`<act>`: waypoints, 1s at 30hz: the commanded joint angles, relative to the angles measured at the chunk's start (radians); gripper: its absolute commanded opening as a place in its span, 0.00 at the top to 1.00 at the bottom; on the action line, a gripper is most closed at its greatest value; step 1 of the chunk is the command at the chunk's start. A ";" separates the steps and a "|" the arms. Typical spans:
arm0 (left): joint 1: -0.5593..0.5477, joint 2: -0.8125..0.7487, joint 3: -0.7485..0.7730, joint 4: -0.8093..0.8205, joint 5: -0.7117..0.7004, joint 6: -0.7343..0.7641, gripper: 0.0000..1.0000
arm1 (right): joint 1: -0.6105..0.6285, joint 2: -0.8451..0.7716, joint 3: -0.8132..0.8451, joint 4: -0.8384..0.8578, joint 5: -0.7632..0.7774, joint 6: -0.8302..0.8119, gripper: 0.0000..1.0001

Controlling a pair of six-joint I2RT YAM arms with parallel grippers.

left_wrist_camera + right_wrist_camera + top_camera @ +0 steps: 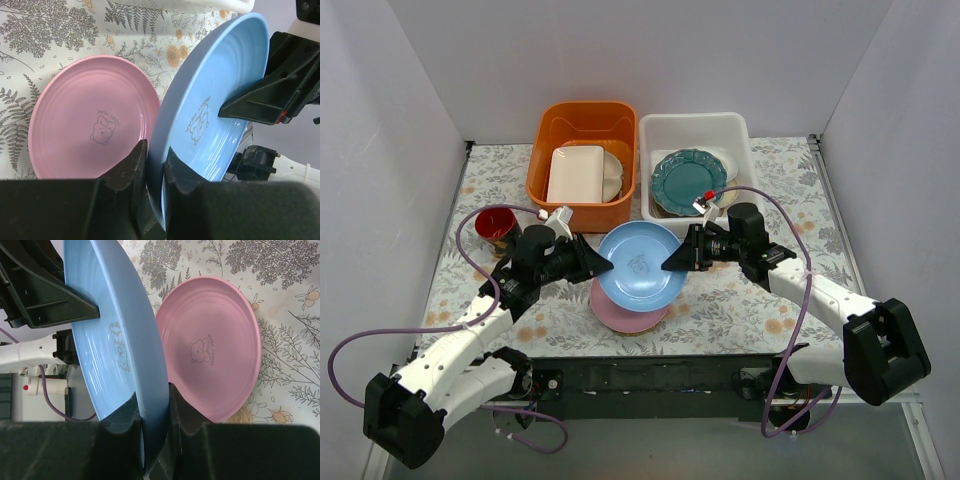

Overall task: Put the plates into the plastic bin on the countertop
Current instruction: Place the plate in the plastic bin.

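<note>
Far left, the red cup is sitting out of the action on the table. Moving in, the left gripper is pinching the left rim of the light blue plate, its fingers closed tight on the edge. The plate is hanging clear above the table at the near centre, tipped rather than flat. That looks like a shared carry or a hand-over. A wide plate gripped by one thin edge wants to swing, so a second hold steadies it. Directly beneath and slightly nearer, the pink plate is lying flat on the cloth, waiting its turn. On the right side, the right gripper is clamping the opposite rim of that same blue plate, jaws squeezed onto the edge, as its wrist view is showing plainly.

Now the containers along the far side. The orange tub on the left is holding the cream rectangular dish, with a pale plate edge showing at its right. Just beside it on the right, the plastic bin is carrying the teal scalloped plate on top, with paler plates peeking out under it. The blue plate is hovering just near of that bin, not yet in it.
</note>
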 commanded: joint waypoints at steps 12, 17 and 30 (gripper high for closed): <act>-0.001 -0.006 0.006 0.007 -0.001 -0.027 0.15 | 0.006 -0.006 0.004 0.063 -0.056 -0.068 0.99; -0.001 0.000 0.011 -0.002 -0.005 -0.022 0.02 | 0.002 -0.010 0.001 0.061 -0.056 -0.068 0.99; -0.001 0.000 0.022 -0.014 -0.027 -0.018 0.02 | -0.010 -0.010 0.013 0.052 -0.054 -0.070 0.99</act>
